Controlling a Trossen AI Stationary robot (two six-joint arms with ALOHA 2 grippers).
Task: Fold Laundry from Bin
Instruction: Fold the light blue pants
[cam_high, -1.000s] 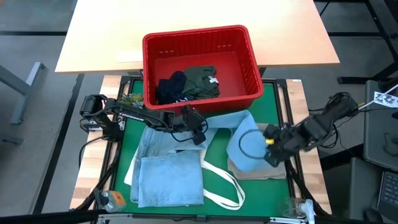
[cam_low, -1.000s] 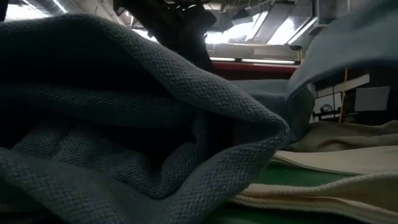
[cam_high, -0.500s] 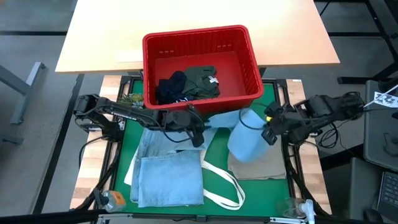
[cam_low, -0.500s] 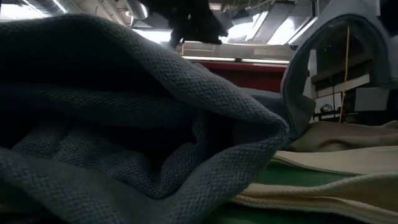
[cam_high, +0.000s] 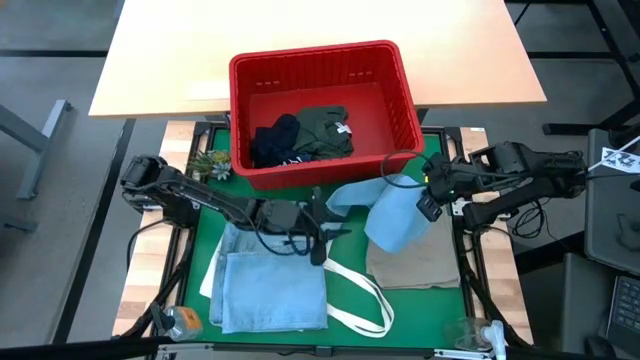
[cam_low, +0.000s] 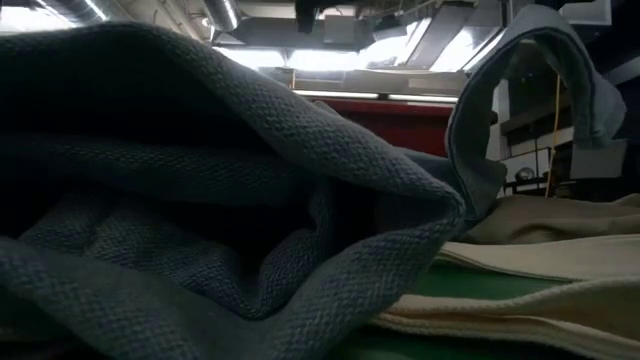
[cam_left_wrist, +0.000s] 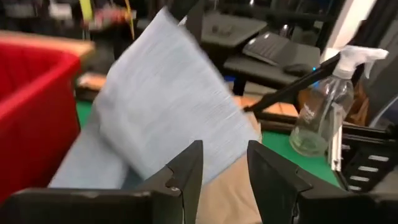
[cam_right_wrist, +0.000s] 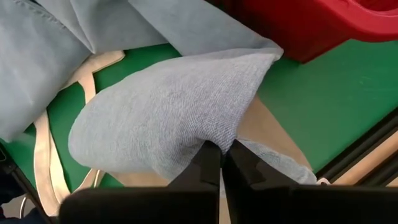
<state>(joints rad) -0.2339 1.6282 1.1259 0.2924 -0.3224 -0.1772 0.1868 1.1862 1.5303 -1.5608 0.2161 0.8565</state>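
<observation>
The right gripper (cam_high: 428, 205) is clenched on an edge of the light blue jeans (cam_high: 398, 220), holding that corner up just in front of the red bin (cam_high: 322, 105). A second ago this gripper sat farther from the bin, high over the beige cloth (cam_high: 425, 262); since then it has carried the denim up and back toward the bin, so the lifted part now hangs as a loose hood and more of the beige cloth shows beneath it.

The left gripper (cam_high: 318, 222) has slid away from the bin's front wall and now hovers over the flat part of the jeans with its jaws parted and nothing between them. I judge the jeans are mid-fold or being spread, with one arm pulling and the other free to pin or take a second corner.

In the bin, the olive shirt (cam_high: 325, 132) and navy shorts (cam_high: 274, 140) lie untouched, so most of the task remains. A white tote bag (cam_high: 352, 290) lies under the jeans, farther from the bin.
</observation>
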